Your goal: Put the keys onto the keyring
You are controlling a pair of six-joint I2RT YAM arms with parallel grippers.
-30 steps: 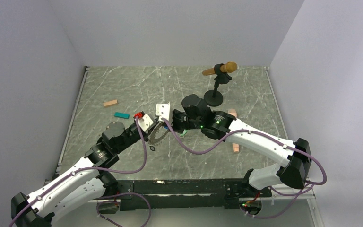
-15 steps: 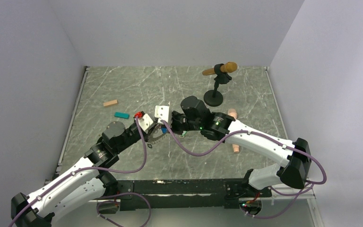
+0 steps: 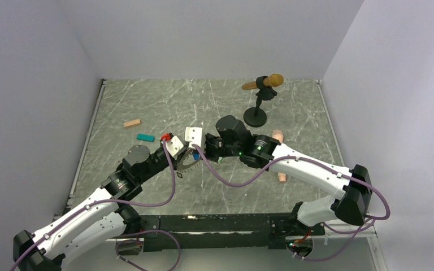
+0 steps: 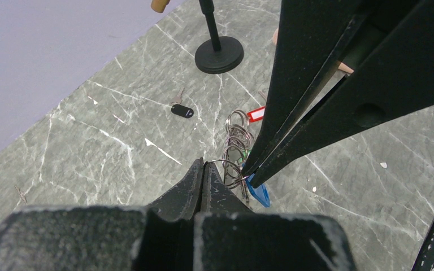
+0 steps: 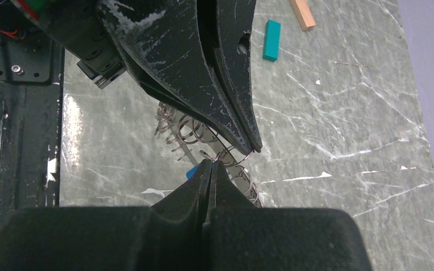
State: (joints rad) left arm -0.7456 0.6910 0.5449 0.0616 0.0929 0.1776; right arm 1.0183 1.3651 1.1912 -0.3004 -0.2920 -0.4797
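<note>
Two robot arms meet over the middle of a grey marble table [image 3: 147,101] that is walled on its left, back and right sides. Each arm has one claw. The left claw [image 4: 203,165] and the right claw [image 5: 211,165] are both pinched fully together, their tips nearly touching. Each seems to nip the thin wire of an end loop of the keyring [image 4: 236,135], a single chain of metal rings trailing away from the tips. One blue-tagged key [image 4: 258,190] sits just beside the tips, and one red-tagged key [image 4: 256,114] lies just beyond the chain (a green one I cannot pick out for certain). There is also one black-fobbed key [image 4: 182,110], one microphone stand [image 3: 255,117] well apart at the back right, one teal block [image 3: 145,137] and one tan block [image 3: 131,123] off to the left. Bare marble lies open at the back left and along the near edge. Compared with a second earlier, the right wrist has edged slightly toward the left one. The blue tag now shows between the claws in the overhead view, where it was mostly hidden before.
</note>
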